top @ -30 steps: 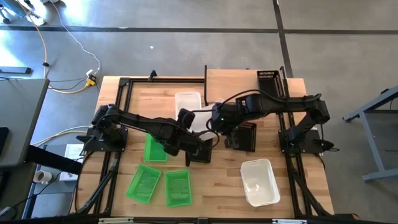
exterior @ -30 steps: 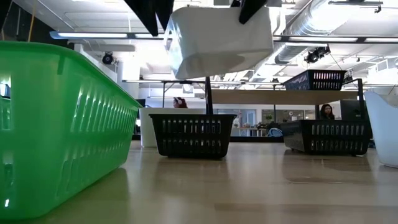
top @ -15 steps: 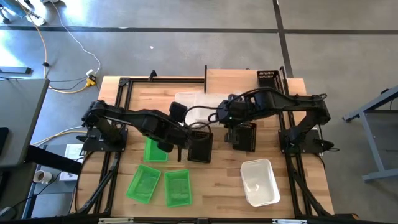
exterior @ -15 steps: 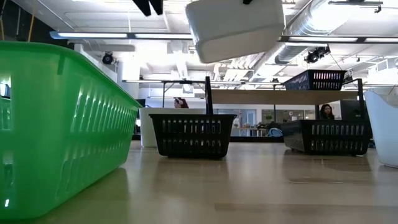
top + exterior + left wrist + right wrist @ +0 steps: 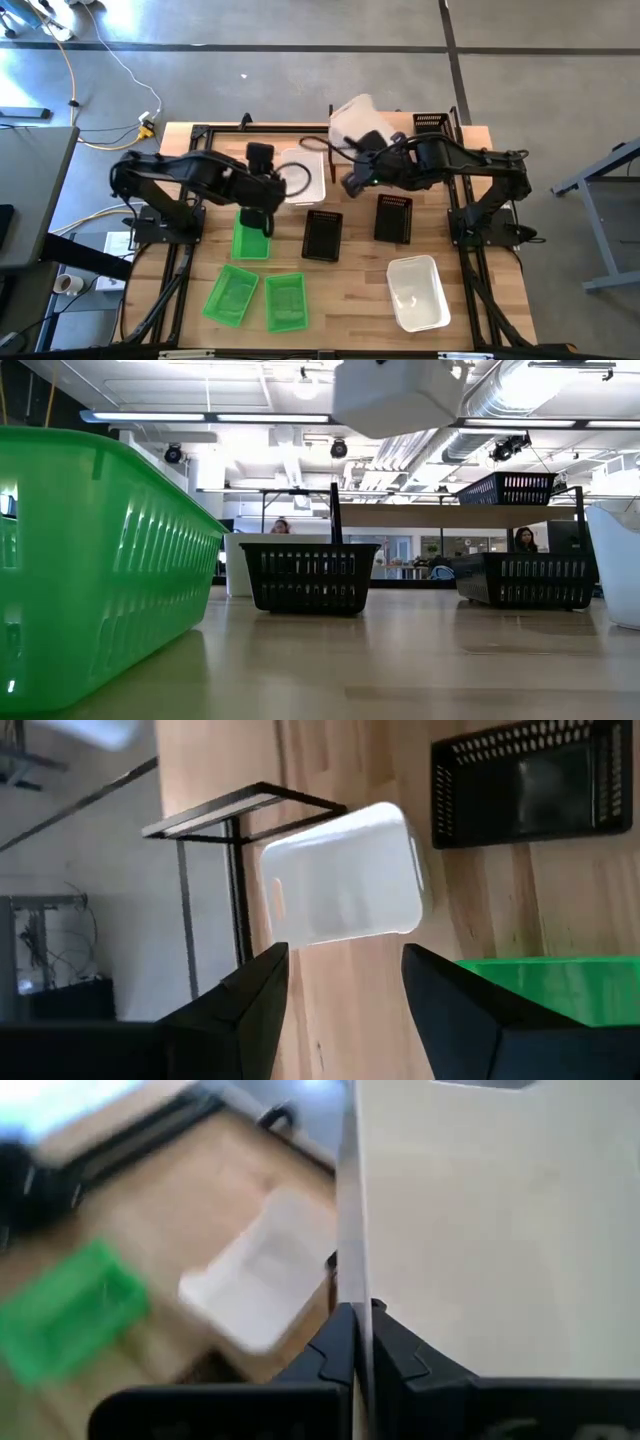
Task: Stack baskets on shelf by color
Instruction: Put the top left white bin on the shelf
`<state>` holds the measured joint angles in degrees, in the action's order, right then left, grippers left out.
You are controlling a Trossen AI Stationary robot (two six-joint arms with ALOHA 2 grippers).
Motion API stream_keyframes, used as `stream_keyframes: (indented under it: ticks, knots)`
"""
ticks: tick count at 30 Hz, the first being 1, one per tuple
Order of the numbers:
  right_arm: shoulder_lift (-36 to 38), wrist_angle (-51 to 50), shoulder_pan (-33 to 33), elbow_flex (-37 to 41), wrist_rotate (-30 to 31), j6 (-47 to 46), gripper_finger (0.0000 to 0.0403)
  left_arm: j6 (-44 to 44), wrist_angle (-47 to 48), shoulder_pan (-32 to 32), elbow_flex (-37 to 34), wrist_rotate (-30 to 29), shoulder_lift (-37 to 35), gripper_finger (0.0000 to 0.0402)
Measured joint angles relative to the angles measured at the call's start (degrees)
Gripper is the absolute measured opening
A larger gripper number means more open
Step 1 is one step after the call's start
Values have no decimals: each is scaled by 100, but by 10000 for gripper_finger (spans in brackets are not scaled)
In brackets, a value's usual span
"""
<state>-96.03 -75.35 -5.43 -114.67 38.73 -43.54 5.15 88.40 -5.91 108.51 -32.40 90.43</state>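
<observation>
- The worktop (image 5: 470, 300) carries seven of the nine baskets; three green baskets (image 5: 250, 240) lie near the left tool, two black baskets (image 5: 322, 235) sit below and between the two tools, and one white basket (image 5: 418, 292) rests well apart from both, toward the front.
- The shelf (image 5: 370, 125) stands at the worktop's far edge, right beside the right tool, with a third black basket (image 5: 430, 122) already on its right end.
- The carried white basket (image 5: 356, 122) has risen from over the middle of the worktop, where it hung a second ago, and now hovers tilted over the shelf's left part, so the white stack is about to begin there.
- The right tool (image 5: 358, 178) is pinched shut on that basket's wall, as the right wrist view shows (image 5: 352, 1342).
- The left tool (image 5: 262, 160) has pulled back from the shared carry; its jaws stand wide and hold nothing, just beside another white basket (image 5: 303, 172) lying on the worktop.
- Whether the carried basket already touches the shelf is hard to judge; it probably does not yet.
</observation>
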Motion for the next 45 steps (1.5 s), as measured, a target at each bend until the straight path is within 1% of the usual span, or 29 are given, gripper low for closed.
stream_keyframes:
  ticks: [2, 5, 8, 12, 16, 25, 29, 34, 42, 45]
  knots:
    - [0, 6, 35, 0, 376, -568, 0, -115, 2, 53, 0, -8, -115, 186]
    - [-39, 81, 132, 0, 840, -1130, 0, -312, 7, 131, 0, -71, -260, 186]
    - [-179, 230, 296, 0, 926, -1442, 0, -459, 9, 200, 4, -187, -383, 186]
    - [-438, 491, 557, 2, 886, -1532, 0, -632, 12, 288, 4, -195, -468, 186]
    - [-684, 479, 787, 4, 860, -1811, 0, -853, 37, 363, 2, -218, -502, 186]
    - [-1162, 499, 1259, 9, 482, -2101, 0, -944, 57, 649, 2, -301, -531, 186]
    - [-1292, 709, 1462, 9, 261, -2094, 0, -724, 55, 825, 2, -299, -544, 186]
    - [-1391, 745, 1676, 9, -8, -2115, 0, -703, 55, 989, 2, -296, -542, 186]
    - [-1510, 881, 1936, 9, -259, -2207, 0, -689, 54, 1128, 2, -279, -542, 186]
    - [-1510, 917, 2007, 9, -269, -2201, 0, -684, 52, 1128, 2, -280, -542, 186]
